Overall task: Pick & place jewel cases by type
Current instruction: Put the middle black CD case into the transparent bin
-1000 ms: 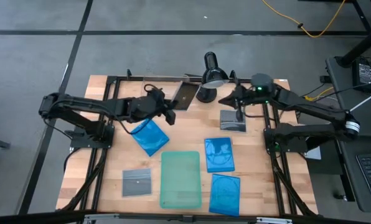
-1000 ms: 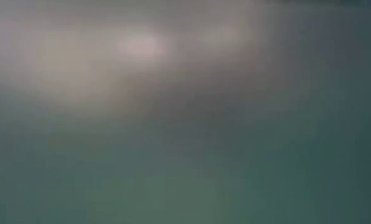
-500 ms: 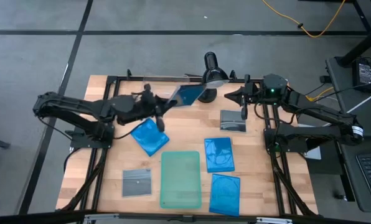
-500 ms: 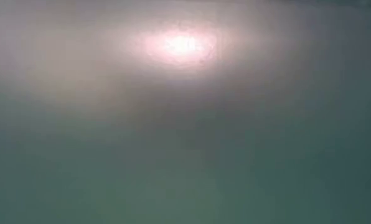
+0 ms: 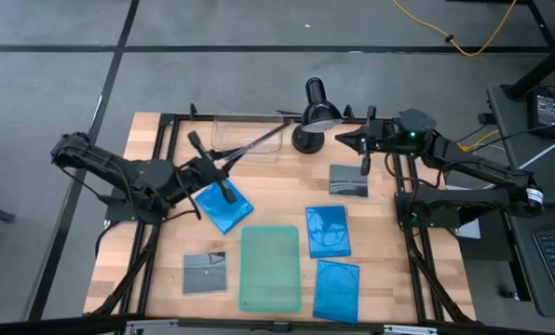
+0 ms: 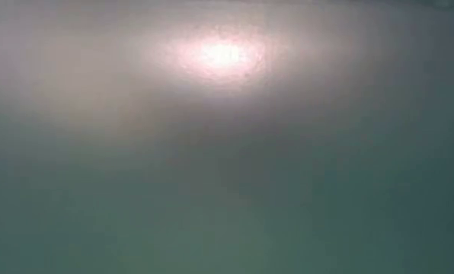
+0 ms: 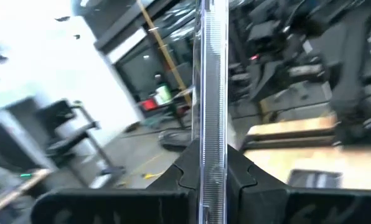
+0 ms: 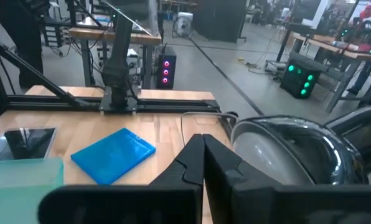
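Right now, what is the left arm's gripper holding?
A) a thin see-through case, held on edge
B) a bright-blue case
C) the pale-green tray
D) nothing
A: in the left wrist view the left gripper is shut on a thin clear case standing edge-on between its fingers.

Left pincer holding a clear jewel case edge-on above the table, right pincer by the lamp

A robotics lab: workbenches, lit equipment, concrete floor.

No text, label, brand, number or sign is readable in any view.
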Tool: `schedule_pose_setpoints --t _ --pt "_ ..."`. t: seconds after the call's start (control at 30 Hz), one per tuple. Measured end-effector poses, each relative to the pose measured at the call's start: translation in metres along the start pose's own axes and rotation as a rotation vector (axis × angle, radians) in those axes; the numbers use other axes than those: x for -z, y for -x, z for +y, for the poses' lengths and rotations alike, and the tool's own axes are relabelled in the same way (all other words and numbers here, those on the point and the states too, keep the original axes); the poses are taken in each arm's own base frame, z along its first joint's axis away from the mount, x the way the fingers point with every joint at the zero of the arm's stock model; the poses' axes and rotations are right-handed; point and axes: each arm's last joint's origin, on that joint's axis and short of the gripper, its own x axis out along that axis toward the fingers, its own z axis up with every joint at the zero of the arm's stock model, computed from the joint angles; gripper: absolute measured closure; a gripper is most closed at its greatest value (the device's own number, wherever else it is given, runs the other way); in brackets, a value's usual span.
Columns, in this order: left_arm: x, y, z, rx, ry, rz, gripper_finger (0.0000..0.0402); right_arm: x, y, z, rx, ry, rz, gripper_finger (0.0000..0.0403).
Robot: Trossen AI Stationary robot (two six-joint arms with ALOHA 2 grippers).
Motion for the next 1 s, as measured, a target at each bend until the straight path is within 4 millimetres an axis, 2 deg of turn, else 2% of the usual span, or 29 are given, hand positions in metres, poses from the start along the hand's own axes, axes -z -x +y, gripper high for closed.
schedule_pose_setpoints --t 0.37,0.83,1.0 --pt "-0.0058 0.0065 0.0007 -0.046 0.021 -0.004 0.0389 -0.0016 0.0 -0.0003 0.005 0.003 -0.016 0.0375" --pt "-0.0085 0.0102 0.0085 0.011 0.473 -0.046 0.0389 -0.0014 -0.0001 -0.0006 0.013 0.002 -0.013 0.0374" --pt "-0.0026 0.0092 0.0074 0.049 0.664 -0.009 0.0389 -0.0012 -0.0001 -0.0005 0.012 0.003 -0.011 0.0373"
